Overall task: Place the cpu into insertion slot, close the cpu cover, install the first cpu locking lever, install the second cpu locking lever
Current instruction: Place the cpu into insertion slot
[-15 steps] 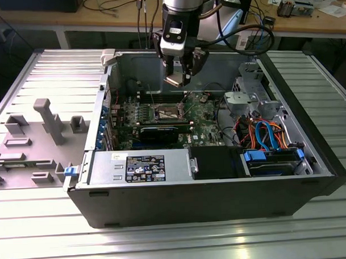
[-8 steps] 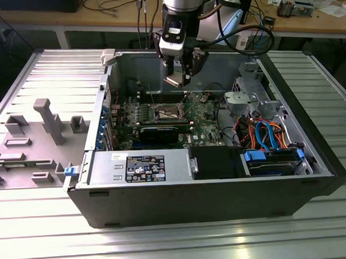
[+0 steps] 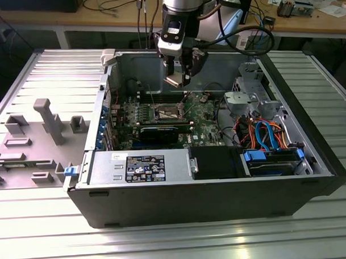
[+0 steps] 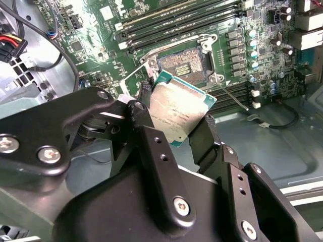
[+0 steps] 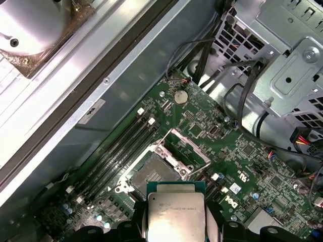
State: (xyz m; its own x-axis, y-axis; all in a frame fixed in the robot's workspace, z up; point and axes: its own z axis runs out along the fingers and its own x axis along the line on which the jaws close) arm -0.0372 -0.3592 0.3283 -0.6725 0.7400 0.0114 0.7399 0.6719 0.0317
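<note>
My gripper (image 3: 178, 78) hangs inside the open computer case, shut on the cpu (image 3: 174, 80). In both wrist views the cpu (image 4: 177, 112) (image 5: 175, 212) shows its pale silvery face and green edge, clamped between the black fingers (image 4: 207, 132). The gripper (image 4: 175, 116) (image 5: 175, 226) holds it above the motherboard, apart from the insertion slot (image 3: 166, 112) (image 4: 181, 63) (image 5: 150, 175). The slot lies uncovered. The cpu cover (image 5: 201, 154) stands tilted up at one side of the slot. A thin wire lever (image 4: 234, 96) sticks out beside the socket.
Long black memory slots (image 5: 118, 148) flank the socket. A grey power-supply box (image 3: 140, 166) fills the case's near side, with a metal drive cage (image 3: 251, 90) and coloured cables (image 3: 264, 132) at the exterior view's right. A grey fixture tray (image 3: 42, 128) lies at the exterior view's left.
</note>
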